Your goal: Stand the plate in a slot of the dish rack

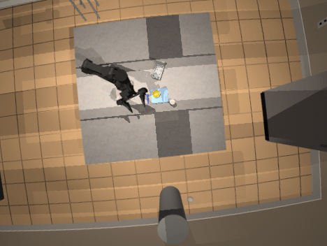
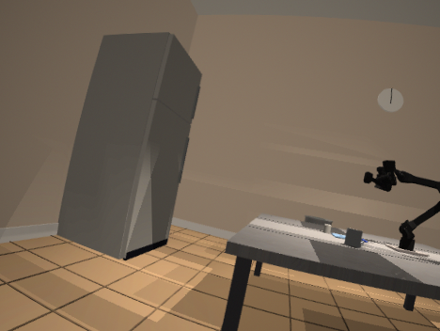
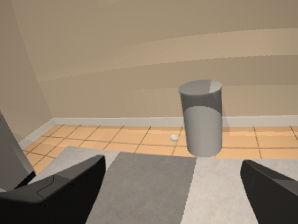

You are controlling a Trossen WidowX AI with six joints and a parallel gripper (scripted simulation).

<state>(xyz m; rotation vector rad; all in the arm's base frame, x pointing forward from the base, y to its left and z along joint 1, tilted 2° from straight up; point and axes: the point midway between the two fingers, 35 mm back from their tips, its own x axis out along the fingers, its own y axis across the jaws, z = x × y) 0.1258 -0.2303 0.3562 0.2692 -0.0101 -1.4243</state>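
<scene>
The gripper (image 1: pixel 138 108) (image 3: pixel 174 160) is open and empty, high above the table, its fingers spread wide in the wrist view. What looks like the plate, a pale, pinkish-edged flat thing (image 1: pixel 114 93) (image 2: pixel 418 255), lies on the table near the arm's base. In the top view the arm covers most of it, so its outline is hard to make out. What looks like the dish rack, a small grey oblong thing (image 1: pixel 158 71) (image 2: pixel 353 238), stands farther from the base. Its slots and rails are too small to tell apart. Neither shows in the wrist view.
A yellow round thing (image 1: pixel 156 93) lies on a blue square (image 1: pixel 164 98) (image 2: pixel 339 236). A blue utensil (image 1: pixel 147 98) lies beside it, and a white cup (image 1: pixel 172 102) (image 2: pixel 327 228) stands at its corner. A grey bin (image 1: pixel 170 203) (image 3: pixel 203 125) stands on the floor beyond the table.
</scene>
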